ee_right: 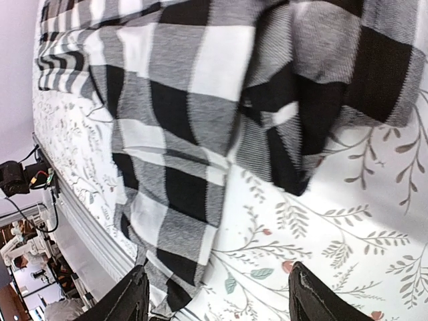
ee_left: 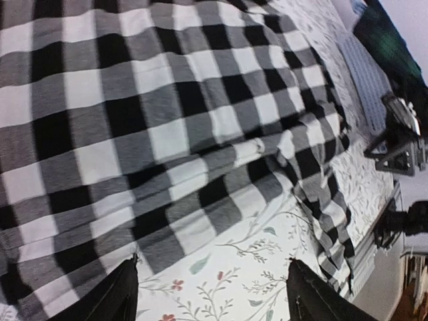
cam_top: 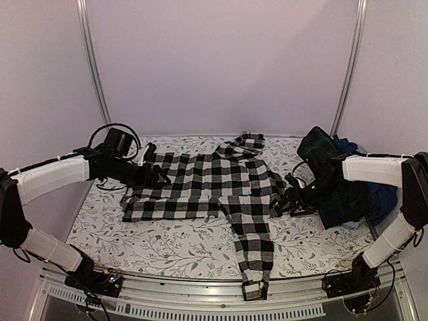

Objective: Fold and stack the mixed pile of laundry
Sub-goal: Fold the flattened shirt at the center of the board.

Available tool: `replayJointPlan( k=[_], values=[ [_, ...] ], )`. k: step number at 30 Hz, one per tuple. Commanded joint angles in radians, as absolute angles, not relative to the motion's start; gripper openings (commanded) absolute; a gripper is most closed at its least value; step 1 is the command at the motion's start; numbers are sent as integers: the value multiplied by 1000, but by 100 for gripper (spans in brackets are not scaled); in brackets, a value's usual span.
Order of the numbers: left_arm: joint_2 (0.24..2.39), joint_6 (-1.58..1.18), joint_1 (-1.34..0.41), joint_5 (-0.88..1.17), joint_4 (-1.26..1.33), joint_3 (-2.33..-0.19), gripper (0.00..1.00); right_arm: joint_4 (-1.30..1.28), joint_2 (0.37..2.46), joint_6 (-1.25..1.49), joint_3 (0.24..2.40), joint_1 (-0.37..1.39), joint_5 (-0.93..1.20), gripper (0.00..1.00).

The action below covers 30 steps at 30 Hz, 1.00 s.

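Nearest the lens, two dark fingertips (ee_left: 117,294) of the left jaws, spread wide, nothing pinched between them. Just ahead of those tips, the rumpled edge of the black-and-white checked shirt (ee_left: 167,120). In the gap between the tips, bare floral worktop covering (ee_left: 234,267).

Same stance at the right jaws: dark fingertips (ee_right: 134,297) held well apart, gripping nothing, poised over the floral cloth. Just ahead of them, a bunched corner of the shirt. Off to one side of the tips, a sleeve (ee_right: 167,180) running away toward the worktop's edge.

Seen from above, shirt lying opened out across the middle of the worktop, between the two sets of jaws. Left jaws at one side edge of the shirt, right jaws at the opposite edge, near where the sleeve joins the body. Sleeve trailing toward the near edge, its cuff over the metal rail (cam_top: 200,297).

Just beyond the right jaws, on their outer side, the rest of the laundry pile: a dark green-navy plaid garment (cam_top: 341,197) heaped against a blue piece (cam_top: 382,197).
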State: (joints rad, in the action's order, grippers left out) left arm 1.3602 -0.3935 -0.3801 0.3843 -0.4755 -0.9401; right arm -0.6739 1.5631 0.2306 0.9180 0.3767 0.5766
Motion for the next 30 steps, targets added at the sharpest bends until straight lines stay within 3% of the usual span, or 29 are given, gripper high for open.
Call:
replayJointPlan(
  k=[1,10,18,30],
  values=[
    [1354,-270,-588,440,-340,-964,76,-645,1502,220,927,428,684,70],
    [1524,-4,-985,425,-400,-1104,76,-616,1519,233,955,432,699,73],
    [1592,60,-1161,354,-329,-1145,77,-524,1501,269,985,280,723,73],
    [1929,73,-1421,273,-301,-1348,70,-503,1476,313,1014,221,753,72]
  ],
)
